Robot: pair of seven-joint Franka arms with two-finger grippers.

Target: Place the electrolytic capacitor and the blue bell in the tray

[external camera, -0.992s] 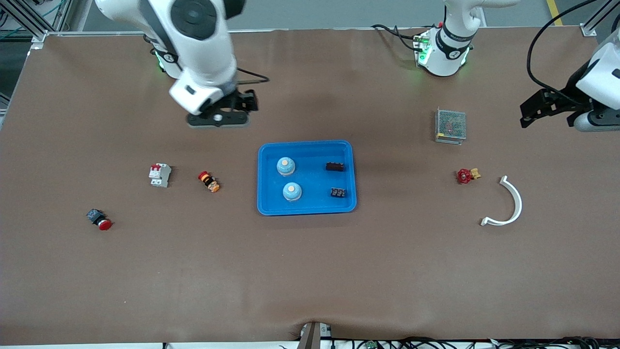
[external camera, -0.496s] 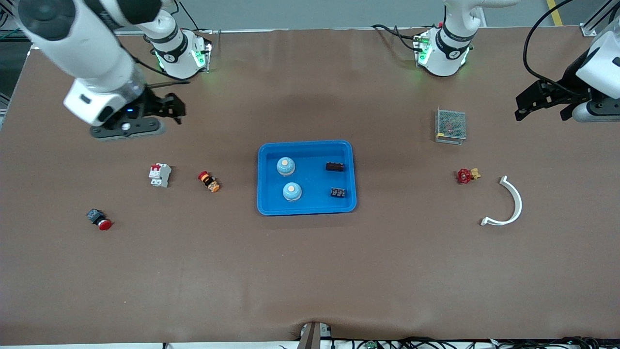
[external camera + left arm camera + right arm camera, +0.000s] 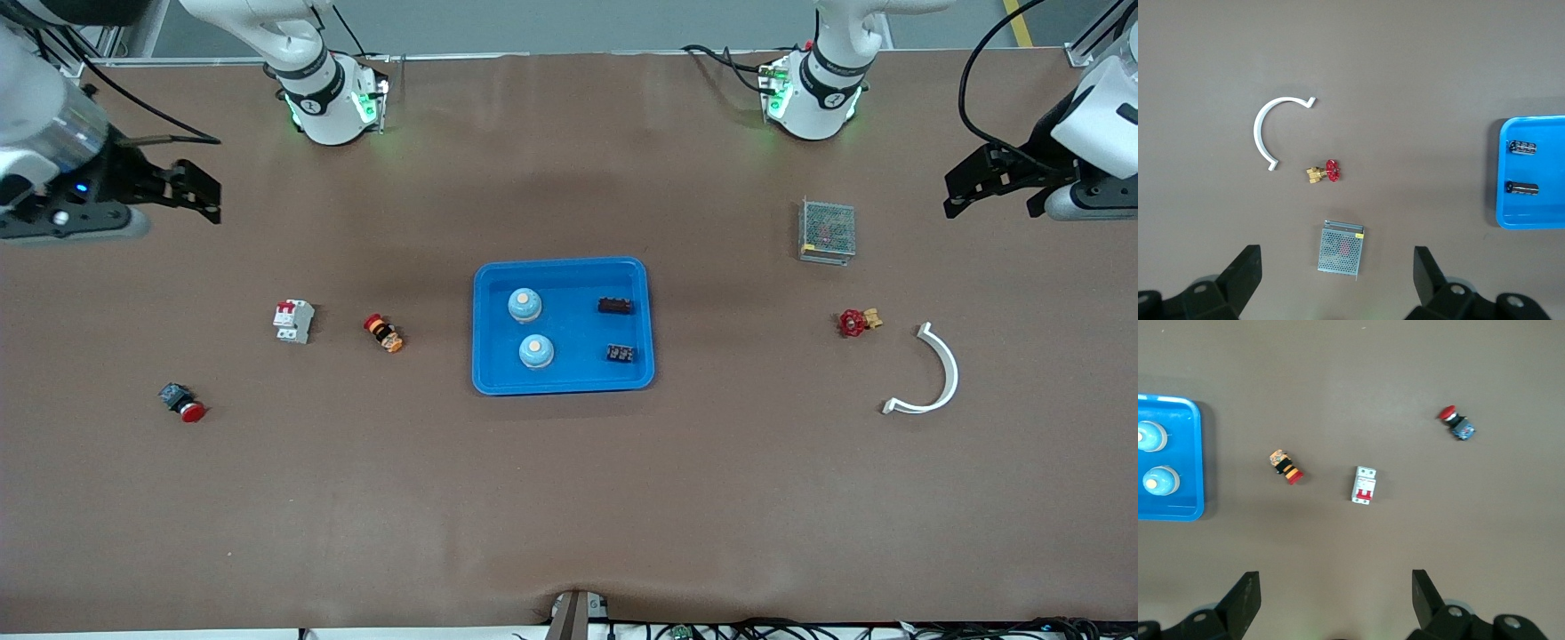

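Note:
The bright-blue tray [image 3: 578, 380] lies mid-table. In it stand two blue bells with cream tops [image 3: 524, 305] [image 3: 536, 351] and two small black parts, one a dark cylinder [image 3: 615, 306], the other a ribbed block [image 3: 621, 353]. My right gripper [image 3: 197, 191] is open and empty, up over the table at the right arm's end. My left gripper [image 3: 991, 203] is open and empty, up over the left arm's end. The right wrist view shows the tray's rim [image 3: 1178, 513] with both bells [image 3: 1150, 437]. The left wrist view shows the tray [image 3: 1538, 220] with both black parts.
A metal mesh box [image 3: 827, 230], a red valve [image 3: 855, 322] and a white curved clip [image 3: 938, 378] lie toward the left arm's end. A white breaker [image 3: 293, 321], an orange-black button [image 3: 383, 333] and a red push button [image 3: 182, 402] lie toward the right arm's end.
My right arm has swung away from beside the tray out to its own end of the table. My left gripper has shifted only slightly. The things in the tray have not moved.

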